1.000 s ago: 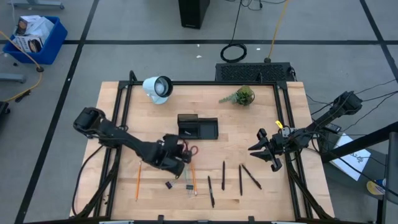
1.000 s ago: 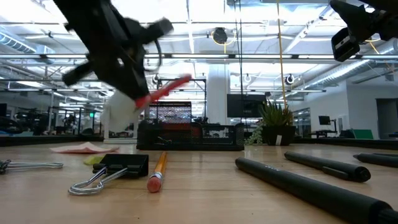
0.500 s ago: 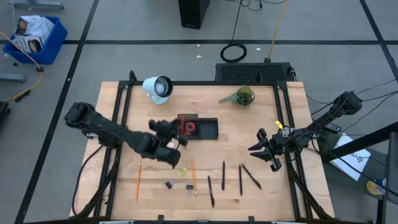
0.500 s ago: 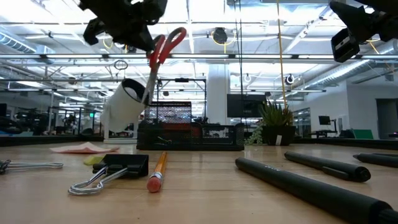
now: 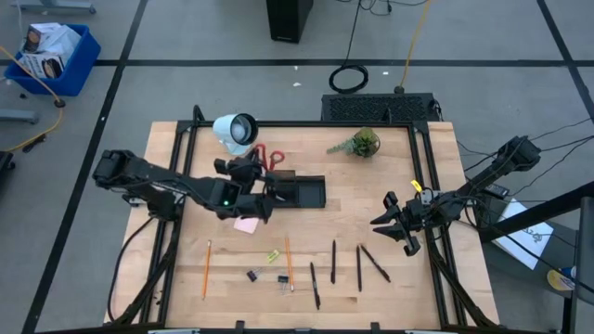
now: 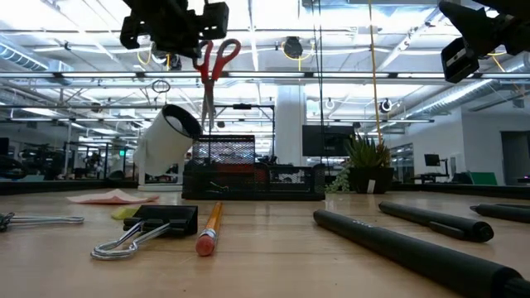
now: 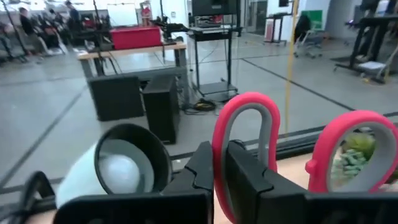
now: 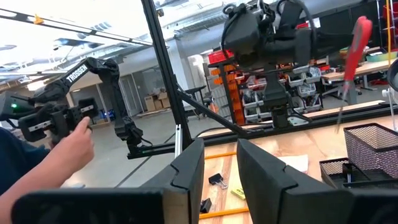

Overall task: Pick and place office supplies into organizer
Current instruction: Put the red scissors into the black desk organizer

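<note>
**Q:** Where is your left arm, and what does it carry?

**A:** My left arm reaches in from the table's left edge and ends right beside the organizer point(image 5: 295, 191), at its left end. My left gripper point(image 5: 252, 175) is clamped tight on the red-handled scissors point(image 5: 269, 158). In the low view the scissors point(image 6: 210, 79) hang in the air, handles up and blades pointing straight down, above the organizer point(image 6: 252, 180). My wrist camera sees the pink-red handle loops point(image 7: 298, 155) standing just past my fingers point(image 7: 249, 186), with the white round lamp point(image 7: 118, 165) close beside them.

**Q:** And your right arm?

**A:** It waits well to the right of the organizer, near the table's right edge. My right gripper point(image 5: 401, 225) has its fingers point(image 8: 186, 180) parted by a narrow gap, with nothing between them.

**Q:** What else lies near the organizer?

**A:** The pink sticky-note pad point(image 5: 246, 224) rests just in front of its left end. Farther in front lie two orange pencils point(image 5: 206, 268), several black pens point(image 5: 358, 266), small black clips point(image 5: 251, 276) and a small yellow piece point(image 5: 273, 255). The green plant point(image 5: 362, 143) stands behind it, to the right.
</note>
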